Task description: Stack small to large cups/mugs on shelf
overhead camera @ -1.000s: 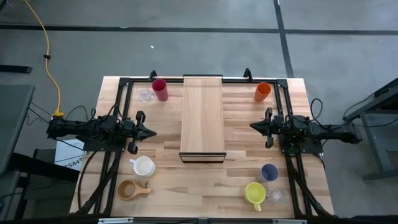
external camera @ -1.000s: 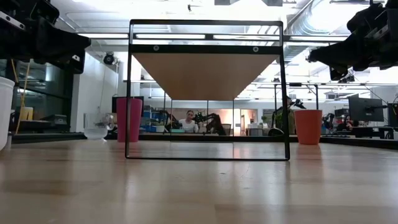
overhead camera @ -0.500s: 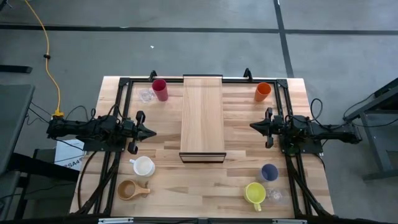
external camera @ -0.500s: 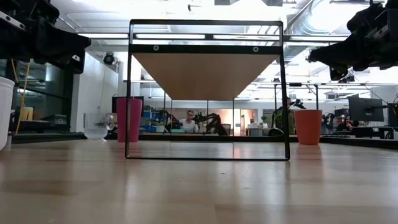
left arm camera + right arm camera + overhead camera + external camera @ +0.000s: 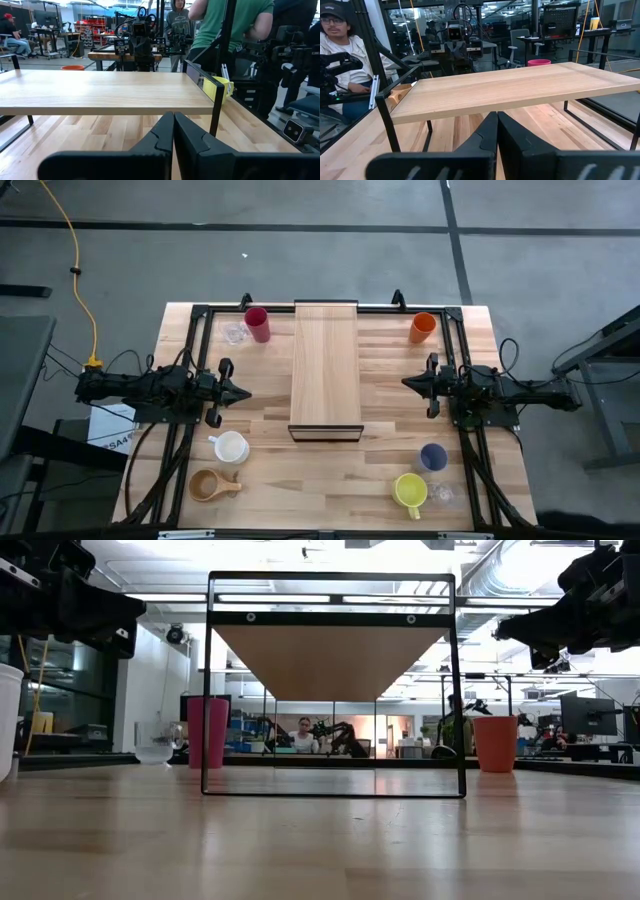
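Observation:
The shelf, a long light-wood plank on a thin black frame, stands in the table's middle. A red tumbler and a clear glass stand at the far left, an orange tumbler at the far right. A white mug and a brown wooden cup stand near left. A lavender-blue tumbler, a yellow mug and a clear glass stand near right. My left gripper is shut and empty left of the shelf. My right gripper is shut and empty right of it.
A black frame runs around the tabletop's edges. Bare tabletop lies between each gripper and the shelf, and in front of the shelf's near end. People show in the room beyond the table in the wrist views.

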You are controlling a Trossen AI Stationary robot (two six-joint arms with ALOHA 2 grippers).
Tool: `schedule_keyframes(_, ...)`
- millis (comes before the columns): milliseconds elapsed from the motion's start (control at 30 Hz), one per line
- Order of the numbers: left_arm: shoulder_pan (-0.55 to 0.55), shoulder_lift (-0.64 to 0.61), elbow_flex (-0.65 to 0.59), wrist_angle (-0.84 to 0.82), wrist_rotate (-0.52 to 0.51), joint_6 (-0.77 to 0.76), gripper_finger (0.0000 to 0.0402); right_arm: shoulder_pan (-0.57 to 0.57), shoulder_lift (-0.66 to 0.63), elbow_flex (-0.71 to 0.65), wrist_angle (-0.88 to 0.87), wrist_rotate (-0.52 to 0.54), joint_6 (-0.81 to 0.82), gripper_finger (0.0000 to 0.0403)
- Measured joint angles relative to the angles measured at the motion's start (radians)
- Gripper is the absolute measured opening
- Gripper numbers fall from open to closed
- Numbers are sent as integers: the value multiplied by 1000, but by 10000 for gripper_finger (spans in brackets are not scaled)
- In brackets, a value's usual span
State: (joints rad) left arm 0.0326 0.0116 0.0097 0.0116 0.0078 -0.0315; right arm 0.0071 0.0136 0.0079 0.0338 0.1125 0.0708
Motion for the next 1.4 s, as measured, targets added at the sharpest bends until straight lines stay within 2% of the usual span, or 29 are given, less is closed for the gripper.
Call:
schedule_keyframes(1067,0,0,0,0,0,0,1,0,0,0,0,0,-2,0)
schedule_keyframes(1233,0,0,0,0,0,0,1,0,0,0,5,15,-67,0)
schedule_keyframes(1300,0,0,0,0,0,0,1,0,1,0,55,15,-10,0)
schedule_keyframes(1400,0,0,0,0,0,0,1,0,0,0,251,18,121,0)
